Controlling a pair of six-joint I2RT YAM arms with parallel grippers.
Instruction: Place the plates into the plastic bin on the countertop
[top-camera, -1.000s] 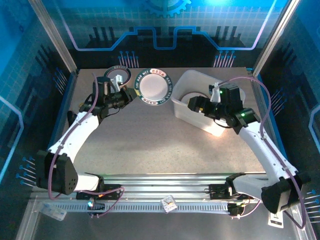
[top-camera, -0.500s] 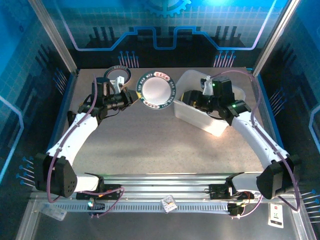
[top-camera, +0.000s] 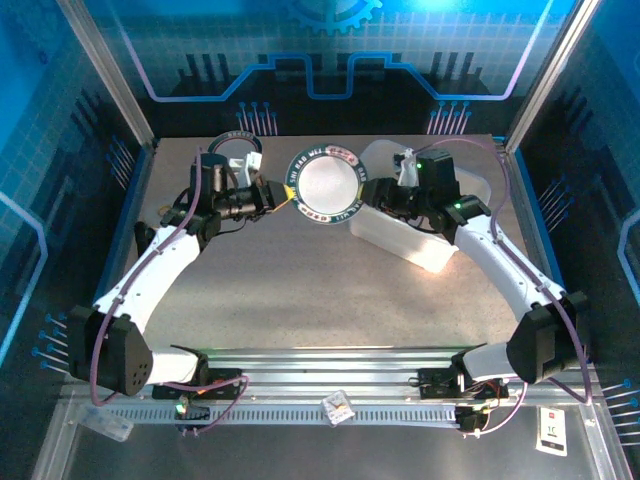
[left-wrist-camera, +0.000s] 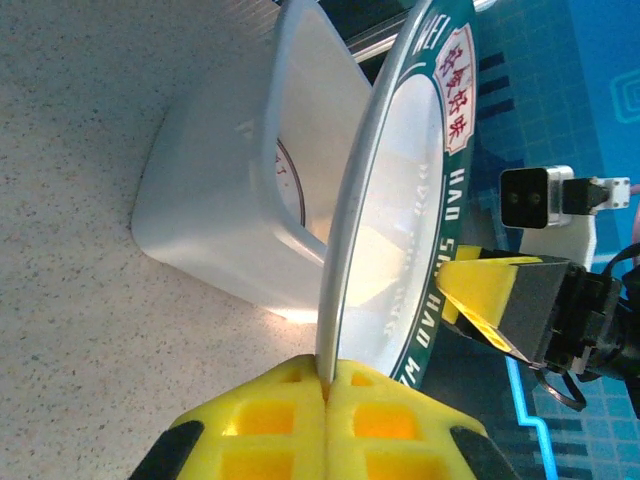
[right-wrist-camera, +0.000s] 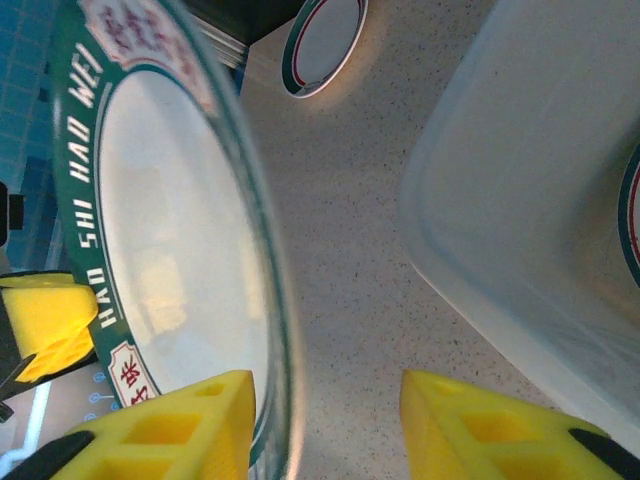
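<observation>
Two hands meet at one plate, right beside the bin.

From above, the left hand (top-camera: 280, 196) pinches the green-rimmed plate (top-camera: 328, 183) at its 9 o'clock edge. The right hand (top-camera: 368, 193) is at its 3 o'clock edge. The plastic bin (top-camera: 425, 245) sits on the bench (top-camera: 300, 280) at 3 o'clock from the plate, partly under that hand. A second plate (top-camera: 237, 148) lies at 10 o'clock, half hidden by the left arm. In the left wrist view, the yellow fingers (left-wrist-camera: 390, 420) are clenched on the rim. The plate is held roughly flat and blocks part of the bin, where a third plate (left-wrist-camera: 288, 185) lies. In the right wrist view, the right hand's fingers (right-wrist-camera: 170, 430) are spread apart, with the rim between them.
</observation>
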